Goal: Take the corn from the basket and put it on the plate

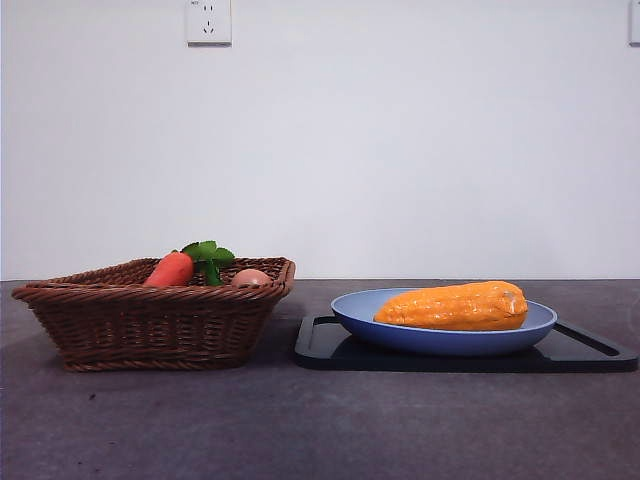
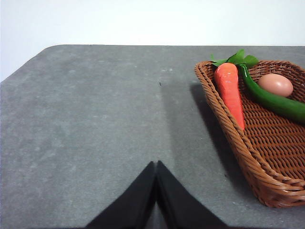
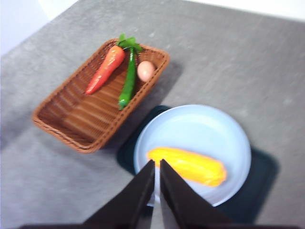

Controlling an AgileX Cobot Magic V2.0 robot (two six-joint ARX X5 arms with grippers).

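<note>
Orange-yellow corn (image 1: 455, 306), bumpy and glossy, on a matte light-blue plate (image 1: 440, 340). Black tray (image 1: 330, 350) beneath. Brown woven basket (image 1: 150, 325) with a braided rim, holding a red-orange carrot (image 1: 172, 270) with green leaves, a tan egg (image 1: 250, 277), and a long glossy green vegetable (image 2: 271, 100), possibly a pepper or cucumber. Mottled dark grey table (image 1: 300, 430). White wall (image 1: 400, 130) with a white socket (image 1: 208, 22). Black jaws on both grippers.

The front camera looks level across the desk (image 1: 320, 420) at close range, while the right wrist camera looks down from high above, both showing the basket (image 1: 150, 320) and plate (image 1: 440, 335).
</note>
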